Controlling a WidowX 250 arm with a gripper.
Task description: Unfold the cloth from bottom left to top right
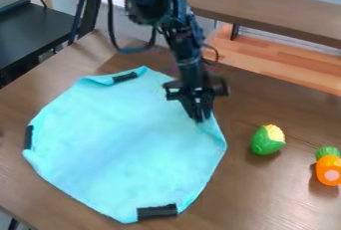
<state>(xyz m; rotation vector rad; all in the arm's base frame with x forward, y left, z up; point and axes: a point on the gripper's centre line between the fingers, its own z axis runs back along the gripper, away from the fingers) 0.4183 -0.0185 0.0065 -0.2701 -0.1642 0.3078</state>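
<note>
Worktop (286, 201): brown wood with a visible grain, set at a slant across the view.
Gripper (199, 117): I hang down from my black arm (150, 5), which enters at the top; my tips are at the cloth's upper right part.
Jaws: pointing down at the fabric; I cannot tell whether they are spread, pressed together or pinching it.
Cloth (123, 144): on the worktop, left of the corn; spread wide, its outline many-sided, with a crease running from below me along its right edge and a curled upper-left edge.
Corn (267, 142): right of me in the view, green husk, yellow top, rounded and smooth.
Carrot (328, 168): farther right, near the view's edge; orange, green top, pale disc on its front.
Room: a black table (33, 37) at left, a brown board (266, 6) across the top, paler wood (286, 69) below it.
Fabric: soft, light turquoise, faintly rumpled.
Strips: dark, at the cloth's top (124, 77), left (28, 137) and bottom (157, 211) edges.
</note>
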